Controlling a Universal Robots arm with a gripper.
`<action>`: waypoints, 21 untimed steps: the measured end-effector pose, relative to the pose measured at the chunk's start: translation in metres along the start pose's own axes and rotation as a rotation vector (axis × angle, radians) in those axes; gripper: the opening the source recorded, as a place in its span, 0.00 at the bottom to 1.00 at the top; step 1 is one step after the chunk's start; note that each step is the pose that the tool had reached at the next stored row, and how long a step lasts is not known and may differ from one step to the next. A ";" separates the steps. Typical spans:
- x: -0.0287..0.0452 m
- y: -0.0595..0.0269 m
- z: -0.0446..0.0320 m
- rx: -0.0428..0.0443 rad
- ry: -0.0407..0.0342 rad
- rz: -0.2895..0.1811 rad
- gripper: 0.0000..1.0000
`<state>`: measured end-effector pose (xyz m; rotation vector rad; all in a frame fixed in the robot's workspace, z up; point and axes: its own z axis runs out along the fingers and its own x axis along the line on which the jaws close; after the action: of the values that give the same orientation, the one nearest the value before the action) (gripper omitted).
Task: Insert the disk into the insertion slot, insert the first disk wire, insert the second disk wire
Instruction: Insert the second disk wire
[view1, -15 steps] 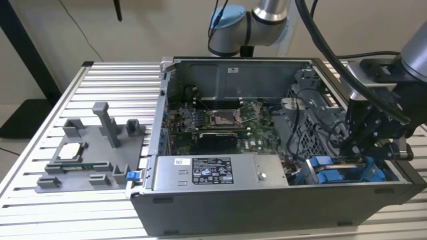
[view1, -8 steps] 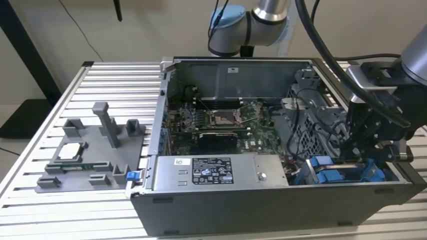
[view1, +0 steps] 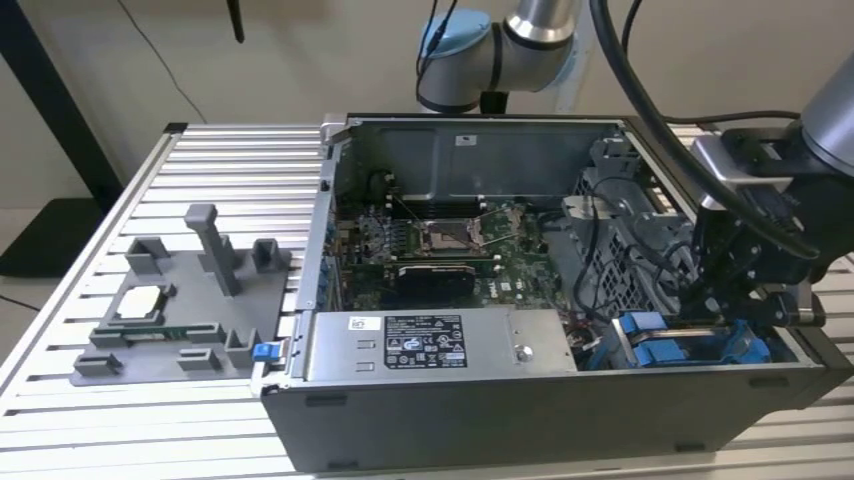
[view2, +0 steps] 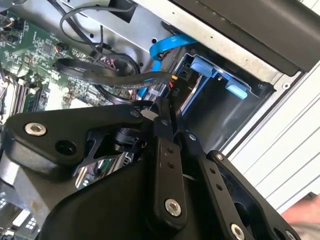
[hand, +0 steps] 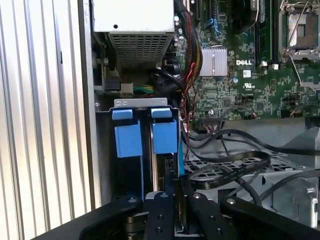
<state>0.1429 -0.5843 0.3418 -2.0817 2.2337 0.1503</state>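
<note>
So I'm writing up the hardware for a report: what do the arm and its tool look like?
The arm is silver-grey tubing with a light blue joint cap, and thick black cables run along it. A grey metal wrist block carries the tool, which is matte black, built from flat linked bars held by silver screws, narrowing to slim fingers.

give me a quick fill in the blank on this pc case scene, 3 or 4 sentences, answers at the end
1. The gripper is down inside the open computer case, by the ____ plastic fittings of the insertion slot.
2. The grey power-supply box carries a black-and-white ____.
3. In the exterior view, the grey fixture plate lies on the slatted table to the case's ____.
4. The motherboard in the case is ____ in colour.

Missing words: blue; label; left; green
</note>
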 end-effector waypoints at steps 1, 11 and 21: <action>0.0000 -0.0001 0.0002 0.0000 0.0001 0.000 0.00; 0.0011 -0.0005 0.0087 0.0000 0.0003 0.000 0.00; -0.0003 -0.0003 -0.0026 -0.0075 -0.0032 0.001 1.00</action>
<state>0.1432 -0.5843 0.3444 -2.0827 2.2359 0.1623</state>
